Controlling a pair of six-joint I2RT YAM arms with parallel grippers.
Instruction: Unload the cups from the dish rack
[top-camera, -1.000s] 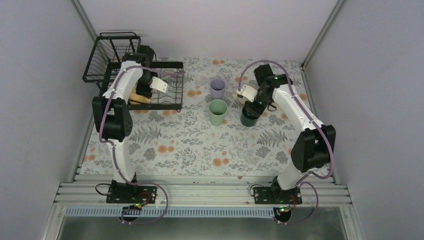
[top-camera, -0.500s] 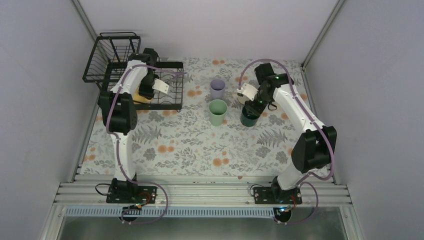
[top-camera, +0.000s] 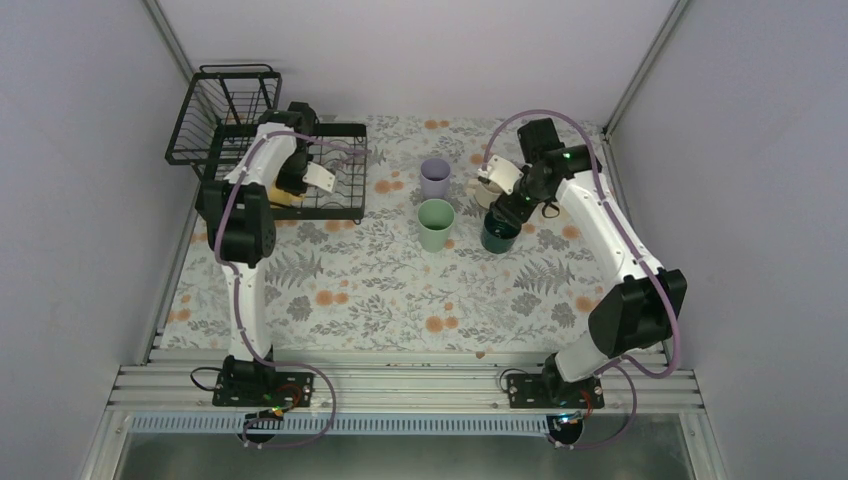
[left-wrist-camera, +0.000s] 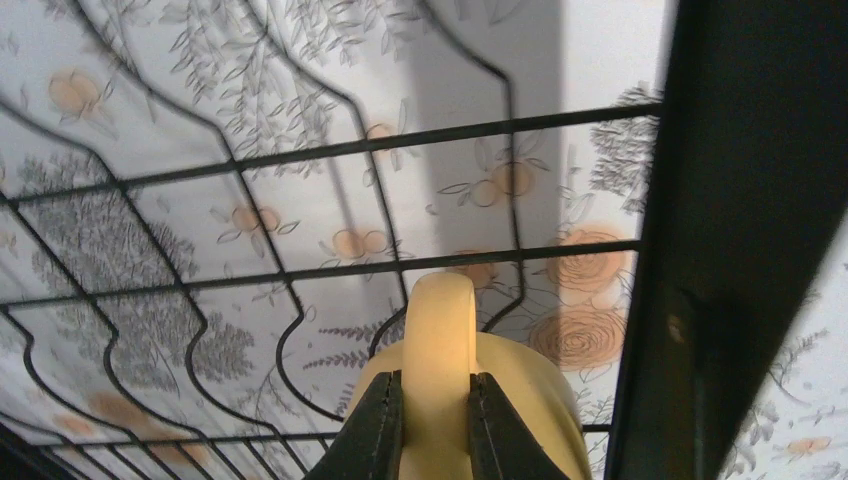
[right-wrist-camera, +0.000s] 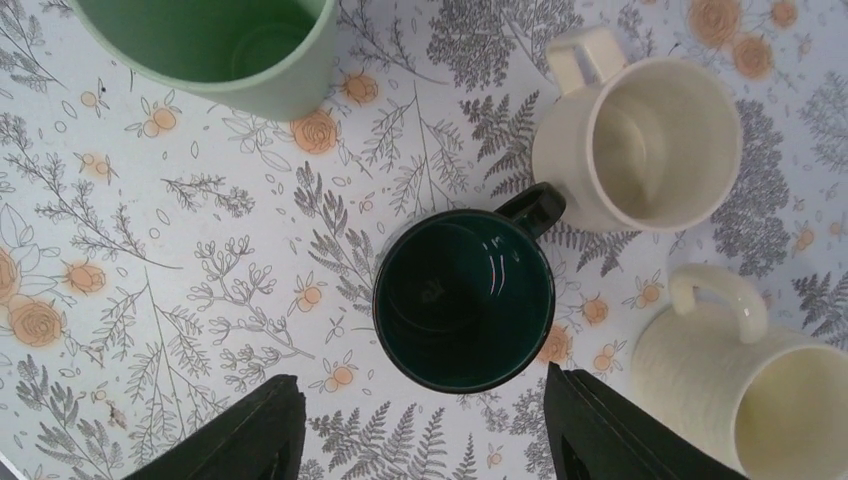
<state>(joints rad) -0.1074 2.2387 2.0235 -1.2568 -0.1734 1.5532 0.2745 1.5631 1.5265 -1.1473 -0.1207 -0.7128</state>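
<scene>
Grey walls are enclosing a floral-patterned desk (top-camera: 400, 290). One black wire dish rack (top-camera: 210, 125) is sitting at the upper left of the overhead view. One yellow mug (left-wrist-camera: 438, 340) is resting in its flat tray, and the left end effector (left-wrist-camera: 435, 388) is pinching the mug's handle between both fingers. Five cups are standing on the desk to the right of the rack: one lavender tumbler (top-camera: 435, 177), one mint-green tumbler (right-wrist-camera: 210, 40), one dark teal mug (right-wrist-camera: 463, 300) and two cream mugs (right-wrist-camera: 650, 140) (right-wrist-camera: 740, 390). The right end effector (right-wrist-camera: 418, 378) is hovering over the teal mug, fingers spread wide and gripping nothing.
</scene>
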